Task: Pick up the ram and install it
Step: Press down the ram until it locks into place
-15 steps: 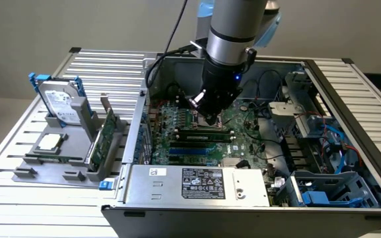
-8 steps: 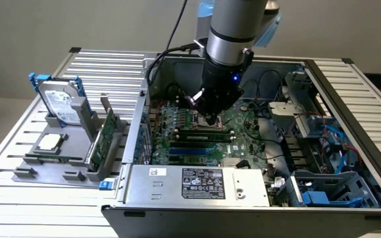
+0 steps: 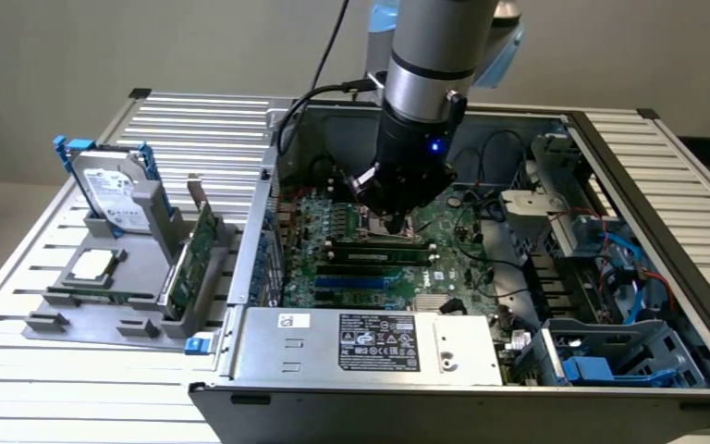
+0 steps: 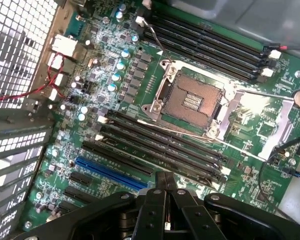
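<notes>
Crowding the shut hand (image 4: 165, 186) — memory slots (image 4: 165, 145), empty processor socket (image 4: 190, 102).

gripper (image 3: 395, 220) over motherboard (image 3: 454, 264) in case (image 3: 368, 384) | holder (image 3: 108, 314) at exterior view's left, possibly card-laden
</notes>
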Controlling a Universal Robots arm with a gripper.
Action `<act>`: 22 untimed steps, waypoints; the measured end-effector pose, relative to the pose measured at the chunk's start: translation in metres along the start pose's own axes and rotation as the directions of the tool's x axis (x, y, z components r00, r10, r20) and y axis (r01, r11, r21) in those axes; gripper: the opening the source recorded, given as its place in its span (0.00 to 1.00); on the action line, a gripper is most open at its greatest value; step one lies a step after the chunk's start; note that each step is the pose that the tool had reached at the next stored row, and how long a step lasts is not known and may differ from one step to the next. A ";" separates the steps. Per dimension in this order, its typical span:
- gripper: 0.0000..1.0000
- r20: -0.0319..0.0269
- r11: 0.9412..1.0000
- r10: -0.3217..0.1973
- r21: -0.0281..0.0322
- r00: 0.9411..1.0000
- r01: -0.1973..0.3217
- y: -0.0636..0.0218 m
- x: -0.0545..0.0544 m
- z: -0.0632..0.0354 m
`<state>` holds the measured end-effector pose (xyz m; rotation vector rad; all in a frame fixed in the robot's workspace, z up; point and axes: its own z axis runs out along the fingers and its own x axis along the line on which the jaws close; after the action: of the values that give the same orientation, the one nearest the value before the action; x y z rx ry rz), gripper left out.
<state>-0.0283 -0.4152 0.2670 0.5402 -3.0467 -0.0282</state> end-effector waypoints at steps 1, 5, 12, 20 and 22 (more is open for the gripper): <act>0.11 0.000 1.000 0.014 0.001 1.000 -0.014 0.0000 0.000 0.0001; 0.11 0.004 0.998 0.065 0.006 0.998 -0.065 0.0000 0.000 0.0006; 0.11 0.010 0.988 0.155 0.015 0.988 -0.155 0.0000 0.000 0.0016; 0.11 0.015 0.967 0.252 0.021 0.968 -0.253 -0.0002 0.000 0.0027; 0.11 0.015 0.967 0.253 0.021 0.967 -0.253 -0.0001 0.000 0.0027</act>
<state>-0.0282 -0.4152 0.2643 0.1489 -3.1050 0.0121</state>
